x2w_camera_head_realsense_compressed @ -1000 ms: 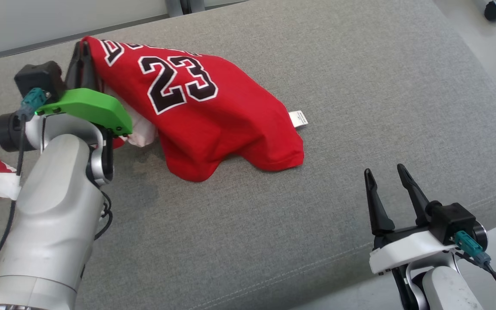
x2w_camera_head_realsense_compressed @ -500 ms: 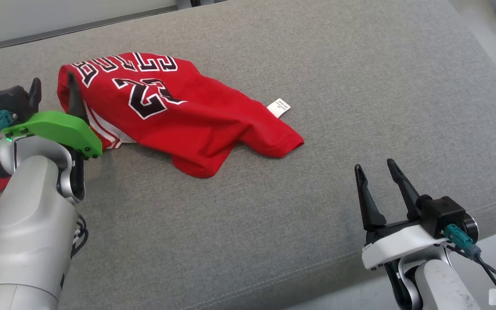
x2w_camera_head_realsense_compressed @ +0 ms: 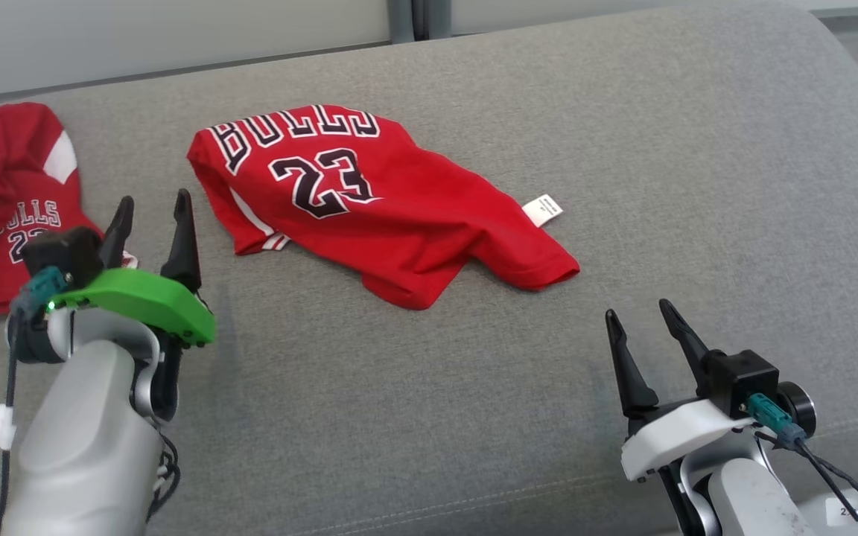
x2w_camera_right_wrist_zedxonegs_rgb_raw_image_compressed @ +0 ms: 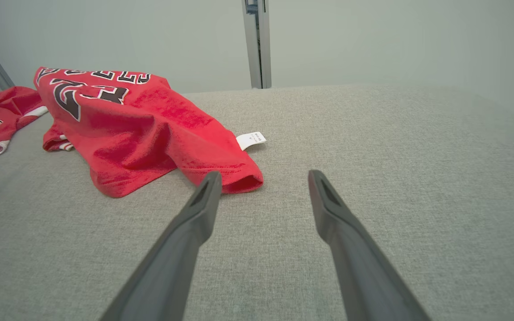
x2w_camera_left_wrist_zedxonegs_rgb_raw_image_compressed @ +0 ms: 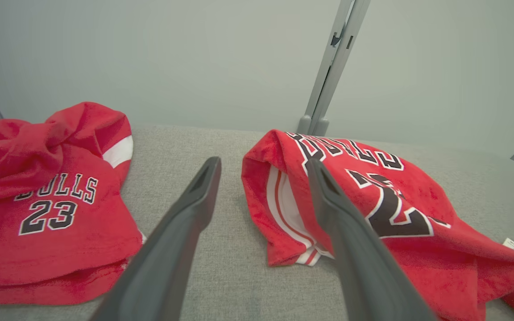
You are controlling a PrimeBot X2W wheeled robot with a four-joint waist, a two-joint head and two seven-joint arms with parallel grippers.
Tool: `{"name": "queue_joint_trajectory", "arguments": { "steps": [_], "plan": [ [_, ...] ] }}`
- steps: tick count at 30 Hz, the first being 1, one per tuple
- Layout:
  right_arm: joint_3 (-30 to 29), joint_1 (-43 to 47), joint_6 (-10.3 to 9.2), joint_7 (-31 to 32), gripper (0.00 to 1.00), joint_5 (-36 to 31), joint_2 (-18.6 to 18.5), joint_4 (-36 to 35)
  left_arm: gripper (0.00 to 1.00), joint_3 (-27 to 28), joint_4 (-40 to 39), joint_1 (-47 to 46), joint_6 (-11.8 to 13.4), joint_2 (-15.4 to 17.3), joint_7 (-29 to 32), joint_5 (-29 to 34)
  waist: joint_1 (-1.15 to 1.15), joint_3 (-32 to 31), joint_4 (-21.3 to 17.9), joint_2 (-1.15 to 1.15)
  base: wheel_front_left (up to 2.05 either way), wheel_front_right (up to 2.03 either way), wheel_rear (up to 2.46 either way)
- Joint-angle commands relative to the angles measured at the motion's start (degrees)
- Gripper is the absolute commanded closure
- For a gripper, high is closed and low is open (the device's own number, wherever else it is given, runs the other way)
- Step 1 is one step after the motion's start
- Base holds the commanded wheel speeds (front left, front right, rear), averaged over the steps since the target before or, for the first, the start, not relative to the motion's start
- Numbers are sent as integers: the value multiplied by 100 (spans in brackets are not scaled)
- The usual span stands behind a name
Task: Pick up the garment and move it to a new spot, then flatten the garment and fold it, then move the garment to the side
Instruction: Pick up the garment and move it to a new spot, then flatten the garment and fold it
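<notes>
The garment [x2w_camera_head_realsense_compressed: 399, 216] is a red jersey with "BULLS 23" in black and white, lying rumpled on the grey cushion [x2w_camera_head_realsense_compressed: 414, 417]. A white tag [x2w_camera_head_realsense_compressed: 543, 210] sticks out on its right side. My left gripper [x2w_camera_head_realsense_compressed: 155, 199] stands open just left of the garment's striped edge, apart from it, with nothing between its fingers. In the left wrist view the left gripper [x2w_camera_left_wrist_zedxonegs_rgb_raw_image_compressed: 263, 161] points past the garment [x2w_camera_left_wrist_zedxonegs_rgb_raw_image_compressed: 400, 232], whose folded edge lies by the right finger. My right gripper [x2w_camera_head_realsense_compressed: 638, 309] is open near the front right; in its wrist view the right gripper [x2w_camera_right_wrist_zedxonegs_rgb_raw_image_compressed: 264, 174] is short of the garment's [x2w_camera_right_wrist_zedxonegs_rgb_raw_image_compressed: 141, 120] hem.
A second red "BULLS 23" piece [x2w_camera_head_realsense_compressed: 4, 216] lies bunched at the cushion's far left, also seen as the second piece [x2w_camera_left_wrist_zedxonegs_rgb_raw_image_compressed: 47, 200] in the left wrist view. A pale wall with a grey post [x2w_camera_left_wrist_zedxonegs_rgb_raw_image_compressed: 328, 67] runs behind. The cushion drops off at the right and front.
My left gripper has opened and let go of the garment, which has dropped onto the cushion. The left arm has drawn back from it. The camera has also shifted.
</notes>
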Motion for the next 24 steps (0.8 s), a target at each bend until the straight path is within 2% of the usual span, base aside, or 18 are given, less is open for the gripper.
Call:
{"name": "queue_joint_trajectory", "arguments": {
  "steps": [1, 7, 13, 24],
  "plan": [
    [13, -107, -2, -21, 0, -43, -20, 82, 0, 27, -236, 265, 3, -3, -37, -30, 0, -217, 291, 0, 0, 0, 0],
    [8, -491, -2, -21, 0, -382, -20, 714, 0, -50, -1865, 1654, 335, -257, -39, -93, 0, -266, 738, 0, 0, 0, 0],
    [111, -1196, -2, 85, 0, -748, -199, 1665, 0, -315, -3146, 2472, 742, -375, 62, 105, 0, -160, 1186, 0, 0, 0, 0],
    [425, -2190, -3, 185, 0, -861, -560, 3229, 0, -618, -4153, 2861, 1046, -559, 241, 210, 0, -25, 1889, 0, 0, 0, 0]
  ]
}}
